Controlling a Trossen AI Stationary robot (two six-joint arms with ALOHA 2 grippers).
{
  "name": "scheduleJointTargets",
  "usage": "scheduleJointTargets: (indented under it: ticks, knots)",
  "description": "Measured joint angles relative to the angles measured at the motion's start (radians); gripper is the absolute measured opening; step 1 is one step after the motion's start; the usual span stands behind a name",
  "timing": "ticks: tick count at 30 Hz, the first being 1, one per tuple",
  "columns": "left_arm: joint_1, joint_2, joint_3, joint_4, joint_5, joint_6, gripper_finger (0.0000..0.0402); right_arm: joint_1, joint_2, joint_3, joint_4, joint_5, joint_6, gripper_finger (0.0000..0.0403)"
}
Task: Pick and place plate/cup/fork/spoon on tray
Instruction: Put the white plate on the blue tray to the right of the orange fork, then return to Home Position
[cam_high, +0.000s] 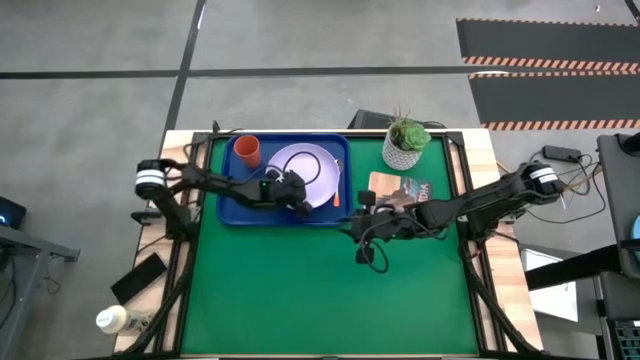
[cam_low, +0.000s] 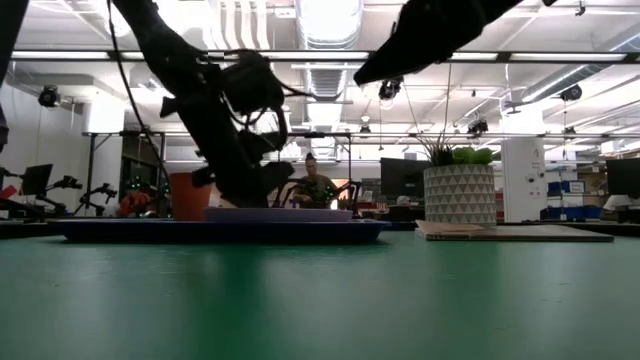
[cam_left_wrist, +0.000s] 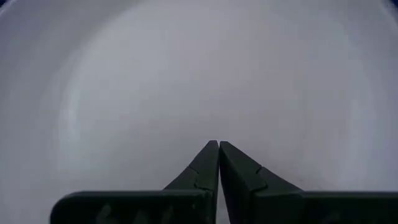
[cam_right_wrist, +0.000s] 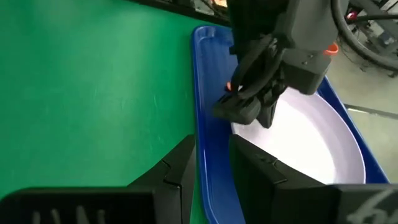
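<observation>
The dark blue tray (cam_high: 228, 205) lies at the table's far left. On it sit the pale lavender plate (cam_high: 318, 165) and, in its far left corner, the orange-red cup (cam_high: 247, 150). A slim orange handle (cam_high: 340, 198) shows by the plate's right side; fork or spoon, I cannot tell. My left gripper (cam_high: 297, 200) is shut, pointing down over the plate's near part (cam_left_wrist: 186, 74). My right gripper (cam_right_wrist: 210, 158) is open above the tray's near right rim (cam_right_wrist: 208, 112), raised off the table in the low view (cam_low: 365, 75). My left gripper has its shut fingertips (cam_right_wrist: 264, 118) pointing down at the plate's inner face near its near rim (cam_right_wrist: 280, 134). I cannot tell whether they touch it. The plate lies flat on the tray.
A white patterned plant pot (cam_high: 405, 147) stands at the far right, with a flat board and a booklet (cam_high: 398, 186) beside it. The green mat (cam_high: 320, 300) is bare toward the near edge. A person (cam_low: 318, 185) sits in the room beyond.
</observation>
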Motion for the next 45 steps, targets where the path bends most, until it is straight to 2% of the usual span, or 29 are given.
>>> scheduleJointTargets:
  ticks: [7,11,18,27,31,35,39,45]
  knots:
    - [0.012,0.042,0.008,0.035,-0.001,0.000,0.0000,0.002,-0.023,-0.004,0.002,0.000,0.017,0.0089]
    - [0.004,0.001,0.006,0.034,0.017,0.008,0.0000,0.002,-0.021,-0.004,0.002,0.000,0.018,0.0089]
    - [-0.079,-0.183,-0.010,0.043,0.130,0.077,0.0000,0.002,-0.013,-0.005,0.004,0.000,0.005,0.0089]
    - [-0.351,-0.505,-0.083,0.131,0.145,0.293,0.0000,0.011,-0.021,-0.024,0.004,-0.001,-0.033,0.0089]
    - [-0.466,-0.629,-0.163,0.195,0.145,0.367,0.0000,0.011,-0.036,-0.027,0.014,-0.003,-0.086,0.0089]
    - [-0.546,-0.745,-0.285,0.335,0.146,0.413,0.0000,0.011,-0.056,-0.030,0.019,-0.003,-0.120,0.0089]
    - [-0.561,-0.854,-0.428,0.480,0.146,0.419,0.0000,0.011,-0.073,-0.036,0.025,-0.053,-0.130,0.0089]
    - [-0.559,-1.043,-0.603,0.547,0.133,0.411,0.0000,0.011,-0.093,-0.046,0.049,-0.076,-0.135,0.0089]
